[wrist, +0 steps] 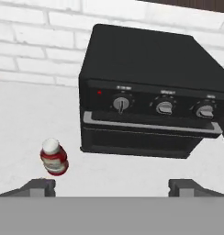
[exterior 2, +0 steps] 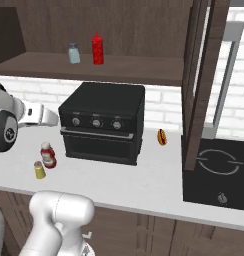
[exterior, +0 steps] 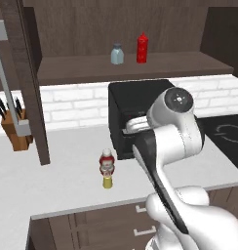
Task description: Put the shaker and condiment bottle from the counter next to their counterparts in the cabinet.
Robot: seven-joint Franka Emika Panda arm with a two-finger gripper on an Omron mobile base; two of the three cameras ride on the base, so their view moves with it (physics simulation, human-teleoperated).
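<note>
On the counter [exterior: 57, 185], left of the black oven, stands the short red condiment bottle [exterior: 107, 163] with a white cap. The small yellow shaker [exterior: 107, 182] sits just in front of it, and both show again as bottle [exterior 2: 48, 155] and shaker [exterior 2: 40, 170]. Up on the cabinet shelf [exterior: 189, 66] stand the counterparts, a blue-grey shaker [exterior: 117, 53] and a tall red squeeze bottle [exterior: 142, 48]. My gripper [wrist: 113, 187] hovers above the counter facing the oven, open wide with nothing between its fingers. In the hand view the condiment bottle [wrist: 54, 157] lies to the lower left, near the left fingertip [wrist: 38, 187].
A black countertop oven [exterior: 140, 110] with three knobs stands against the brick wall directly ahead. A knife block [exterior: 16, 129] sits far left, a black cooktop [exterior 2: 219, 170] right, and a hot dog [exterior 2: 162, 136] beside the oven. An open cabinet door [exterior: 28, 83] hangs down at the left.
</note>
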